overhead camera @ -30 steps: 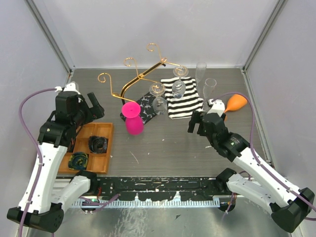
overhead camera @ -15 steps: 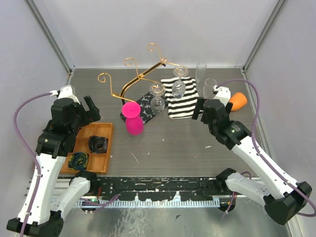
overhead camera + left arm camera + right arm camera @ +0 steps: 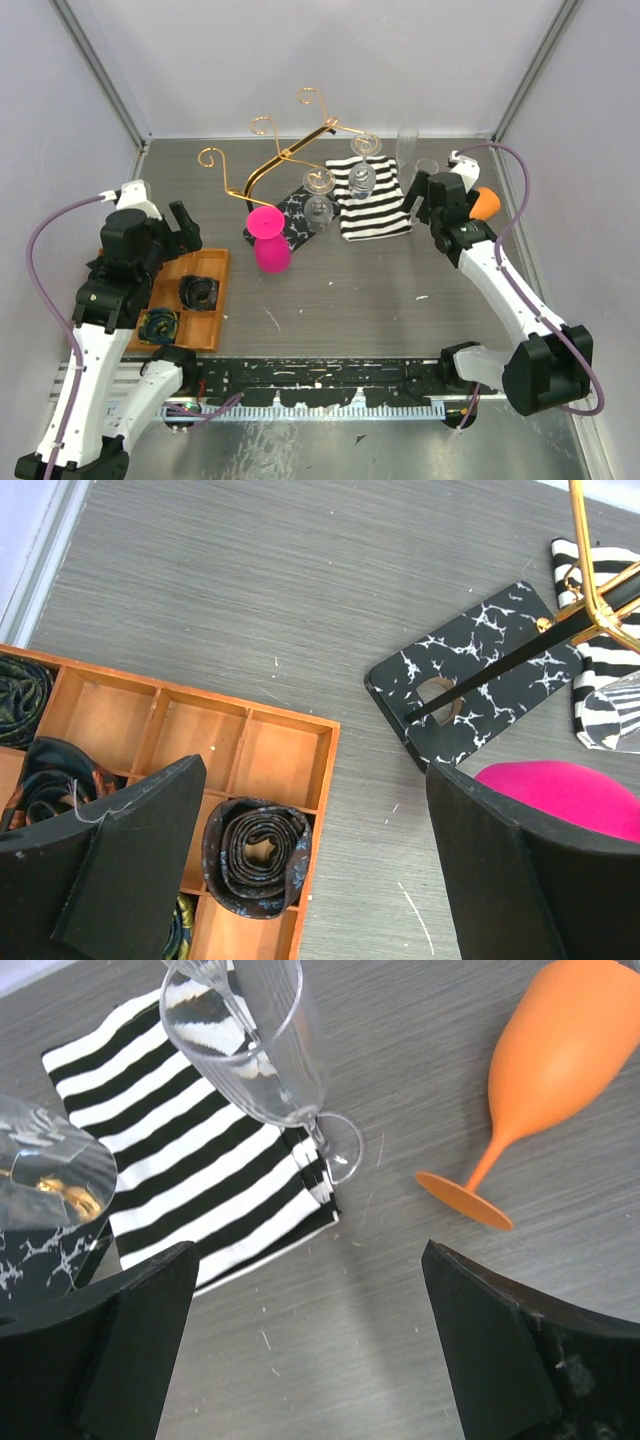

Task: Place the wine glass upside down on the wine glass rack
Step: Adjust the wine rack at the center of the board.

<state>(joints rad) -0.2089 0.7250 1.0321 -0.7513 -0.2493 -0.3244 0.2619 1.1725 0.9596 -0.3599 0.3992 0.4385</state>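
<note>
Two pincers, both released, nothing grasped. Left gripper [image 3: 183, 220] hangs left of wine glass rack [image 3: 283, 157], over wooden tray [image 3: 215, 262]. Left wrist view shows fabric rolls [image 3: 255, 855] in tray compartments. Pink glass [image 3: 268, 240] hangs upside down from rack. Rack's gold arm runs diagonally, scroll hooks on top, hanging glasses [image 3: 322, 210] bowl-down. Striped cloth [image 3: 375, 200] lies right of rack. Wine glass [image 3: 250, 1040] right of rack, upright, bowl up, stem vertical, foot at cloth's corner. Right gripper [image 3: 420, 197] spread wide beside it. Orange glass [image 3: 560, 1050] farther right, on its side.
</note>
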